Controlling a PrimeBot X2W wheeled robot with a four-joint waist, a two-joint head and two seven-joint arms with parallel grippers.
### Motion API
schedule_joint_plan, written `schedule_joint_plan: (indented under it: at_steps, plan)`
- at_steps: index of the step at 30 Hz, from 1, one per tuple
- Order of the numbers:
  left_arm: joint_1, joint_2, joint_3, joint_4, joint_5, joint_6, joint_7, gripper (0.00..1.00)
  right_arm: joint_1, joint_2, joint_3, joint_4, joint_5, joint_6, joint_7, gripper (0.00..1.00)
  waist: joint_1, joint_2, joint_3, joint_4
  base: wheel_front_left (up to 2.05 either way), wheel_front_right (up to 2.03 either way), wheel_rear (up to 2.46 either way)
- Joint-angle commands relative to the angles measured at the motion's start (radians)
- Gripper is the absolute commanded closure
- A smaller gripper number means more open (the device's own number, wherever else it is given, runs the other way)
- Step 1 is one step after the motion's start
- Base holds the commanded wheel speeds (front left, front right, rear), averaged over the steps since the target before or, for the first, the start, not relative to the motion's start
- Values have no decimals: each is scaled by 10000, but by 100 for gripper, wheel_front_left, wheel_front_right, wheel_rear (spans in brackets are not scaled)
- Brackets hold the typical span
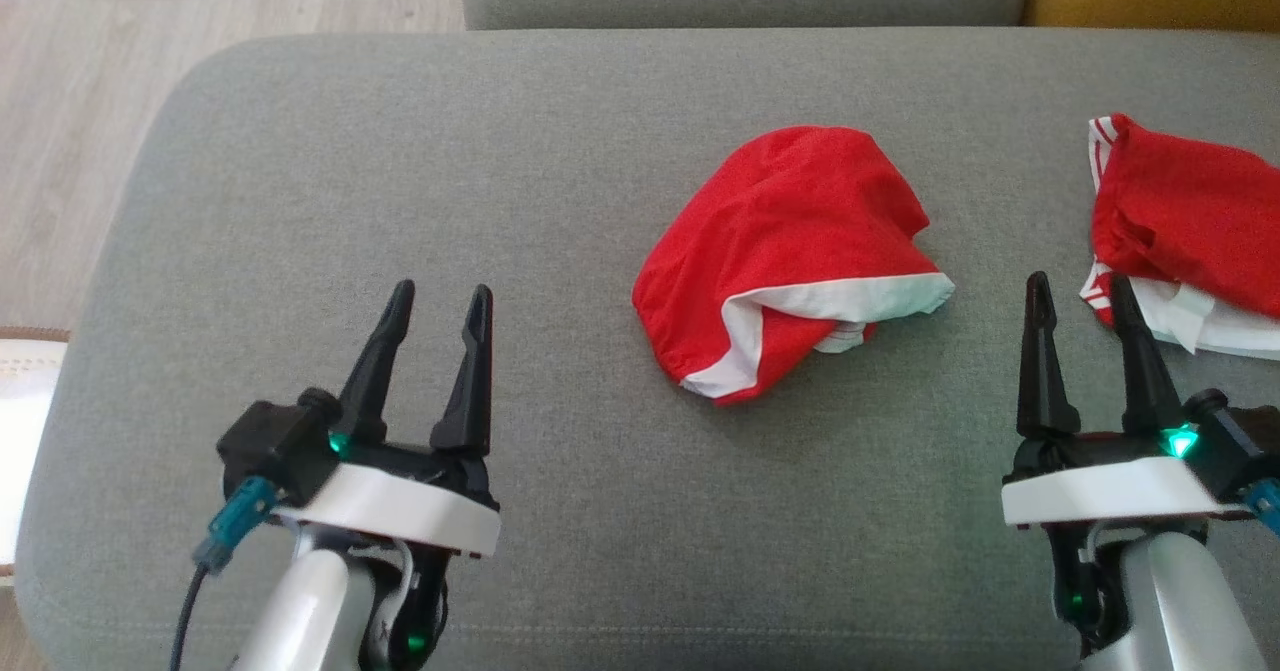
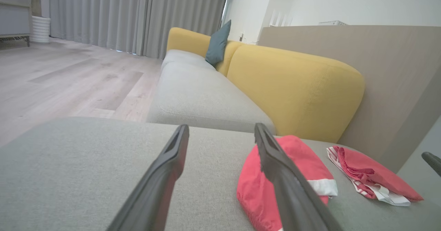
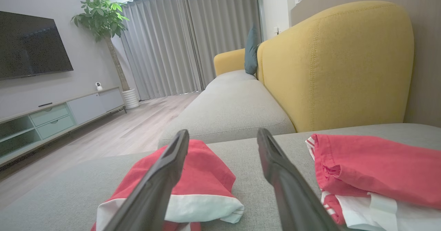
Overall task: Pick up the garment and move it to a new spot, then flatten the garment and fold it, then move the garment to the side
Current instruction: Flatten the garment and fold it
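Note:
A crumpled red garment [image 1: 790, 251] with a white band lies in the middle of the grey sofa cushion [image 1: 560, 171]. It shows too in the left wrist view [image 2: 311, 164] and the right wrist view [image 3: 203, 176]. A second red-and-white garment [image 1: 1185, 226] lies at the right edge, seen also from the wrists [image 2: 372, 177] [image 3: 379, 169]. My left gripper [image 1: 440, 306] hovers open at the lower left, well left of the middle garment. At the lower right my right gripper [image 1: 1080, 296] is open, between the two garments, its fingertips near the second one's hem. Both hold nothing.
Beyond the cushion runs a grey sofa seat [image 3: 234, 103] with a yellow backrest [image 3: 330, 62] and a teal pillow [image 2: 217, 42]. Wooden floor [image 1: 150, 11] lies past the cushion's left edge. A TV cabinet [image 3: 51, 117] and a plant [image 3: 103, 21] stand farther off.

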Motion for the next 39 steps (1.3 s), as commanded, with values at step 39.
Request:
schedule_joint_plan:
  at_steps: [39]
  plan:
    - [-3428,-626,-2804,5921,-1513,-1383,203,0,-1030,-31,-165,-1015,-342,65,77,0,0,0,1774,-1711,0,0,0]
